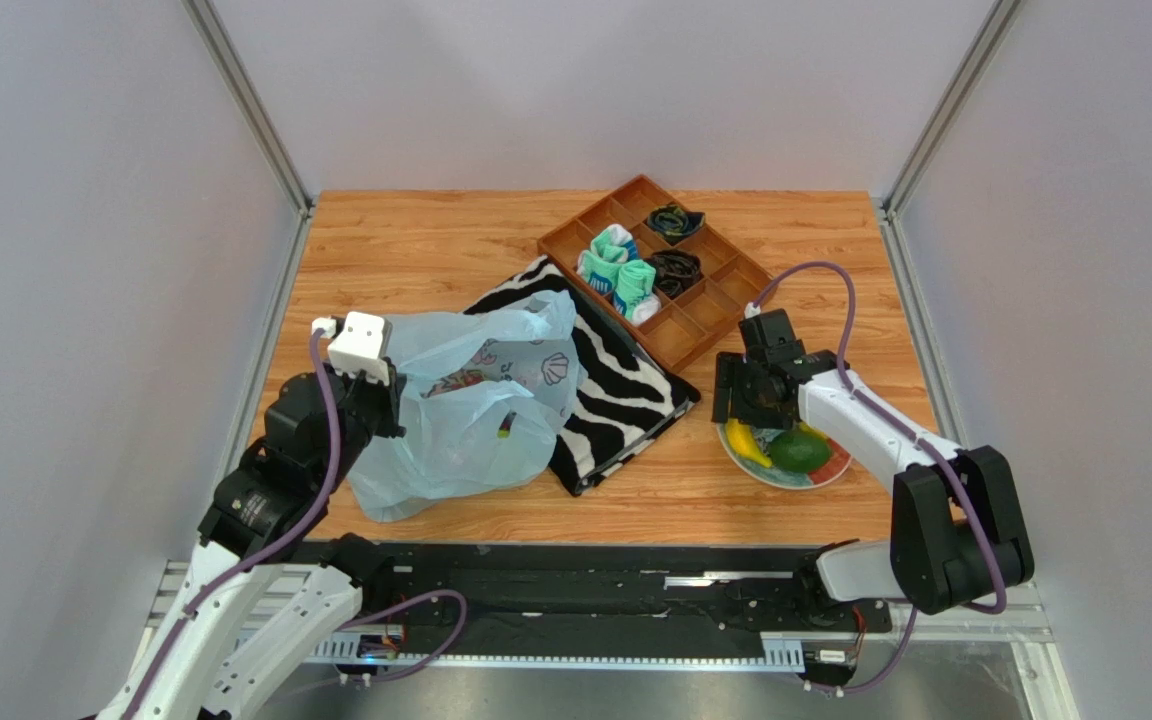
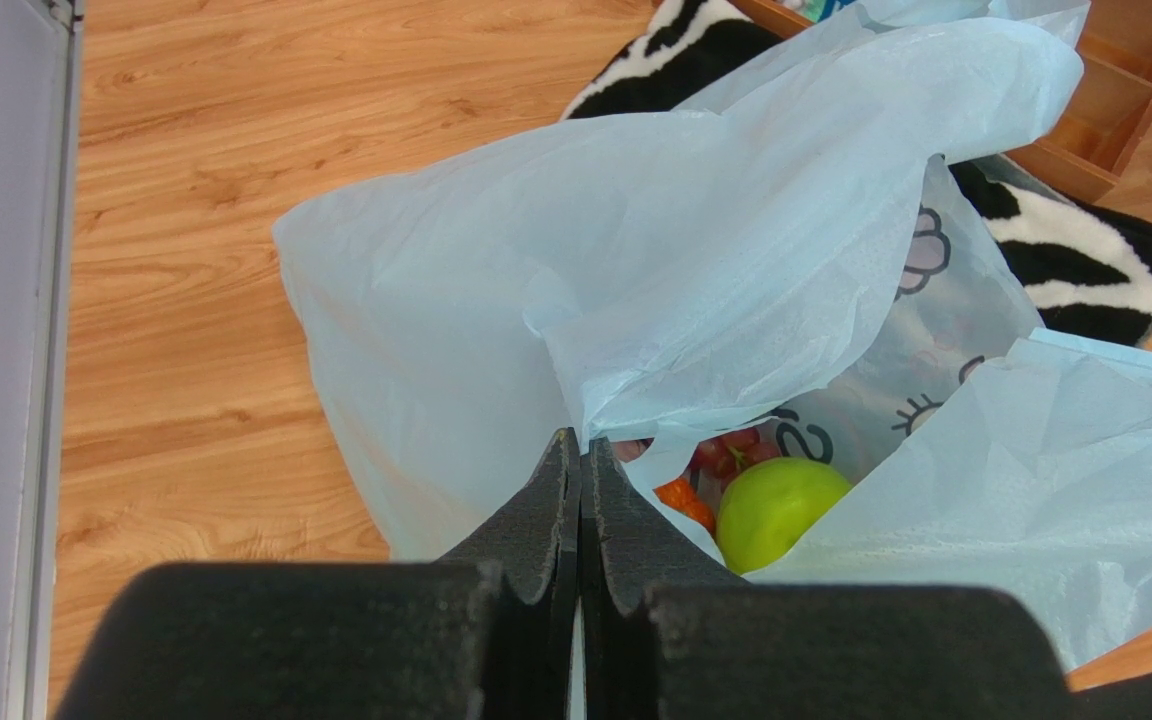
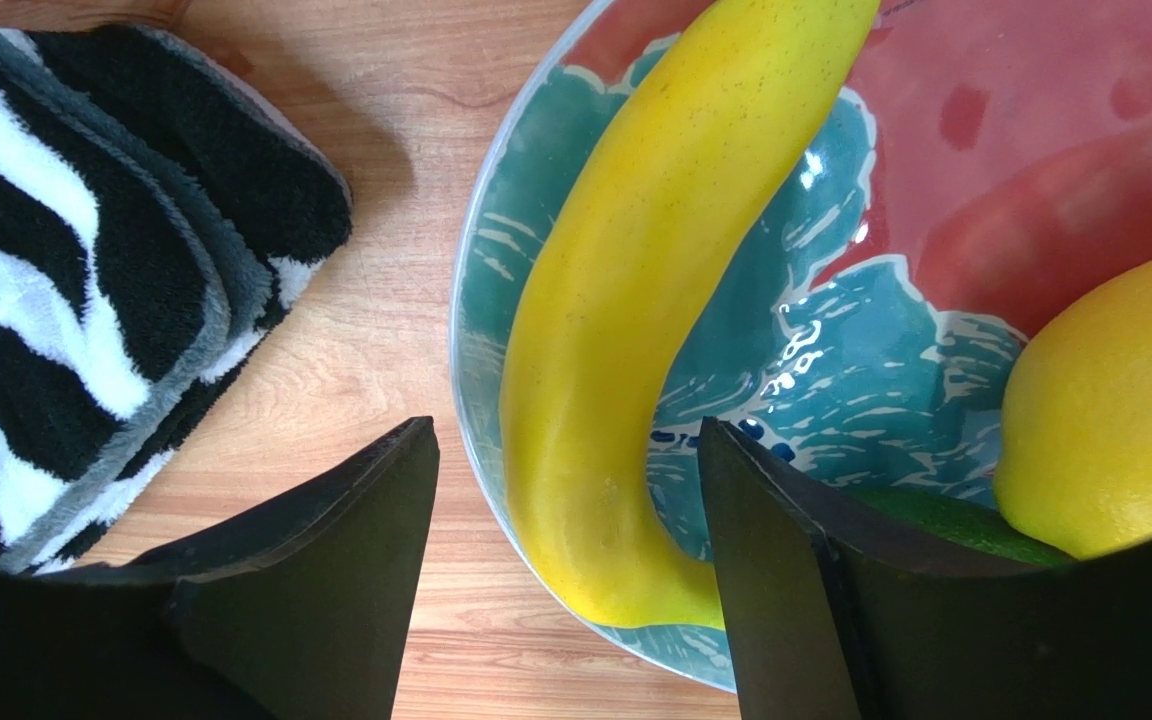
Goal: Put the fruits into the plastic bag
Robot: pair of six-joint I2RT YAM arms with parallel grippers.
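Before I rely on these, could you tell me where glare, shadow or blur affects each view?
Top external: even soft light, no glare, sharp. Left wrist: plastic bag bright and pale, green apple inside clear, shut left fingers dark. Right wrist: banana crisp, plate faintly glossy, right fingers black and featureless.

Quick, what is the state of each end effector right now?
Left end effector: closed, pinching the edge of the plastic bag.
Right end effector: open around the banana, holding nothing.
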